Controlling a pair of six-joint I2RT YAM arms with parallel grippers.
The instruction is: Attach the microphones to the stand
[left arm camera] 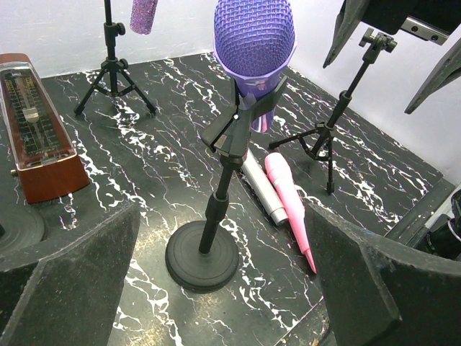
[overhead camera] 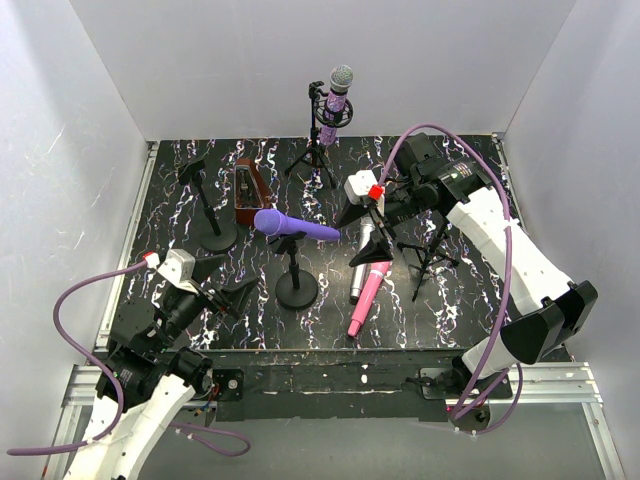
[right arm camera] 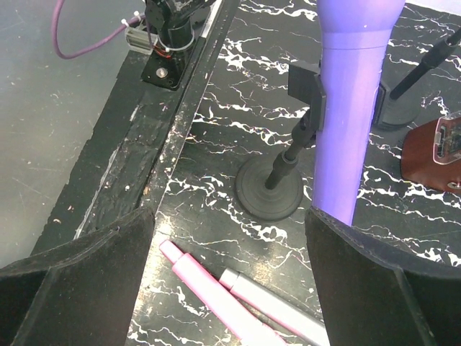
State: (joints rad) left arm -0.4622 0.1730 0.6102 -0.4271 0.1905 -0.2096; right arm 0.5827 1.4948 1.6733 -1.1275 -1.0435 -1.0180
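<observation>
1. The top view alone takes in the whole layout. The glittery purple microphone (overhead camera: 338,95) stands upright in a tripod stand (overhead camera: 318,150) at the back. The violet microphone (overhead camera: 295,225) lies level in the clip of a round-base stand (overhead camera: 296,288) at the centre.
2. The same view also shows an empty round-base stand (overhead camera: 213,215) at the left, with a dark red wedge-shaped box (overhead camera: 248,190) near it.
3. The left wrist view faces the violet microphone's mesh head. Behind the stand, the pink microphone (left arm camera: 288,205) and the silver-grey microphone (left arm camera: 261,189) lie flat, side by side and touching. A second, empty tripod stand (left arm camera: 328,137) rises beyond them.
4. The right wrist view sees the violet microphone from the other end, showing its smooth body gripped by the black clip. Only the tail ends of the pink and silver-grey microphones show at its lower edge.
5. The left claw (left arm camera: 222,213) has its fingers spread wide with nothing between them. It hovers well above the left part of the table.
6. The right claw (right arm camera: 229,216) is also spread wide and holds nothing. It hovers over the two lying microphones.
7. The surface (overhead camera: 455,300) is black with white marble veining. Plain white walls (overhead camera: 250,60) enclose it on three sides.
</observation>
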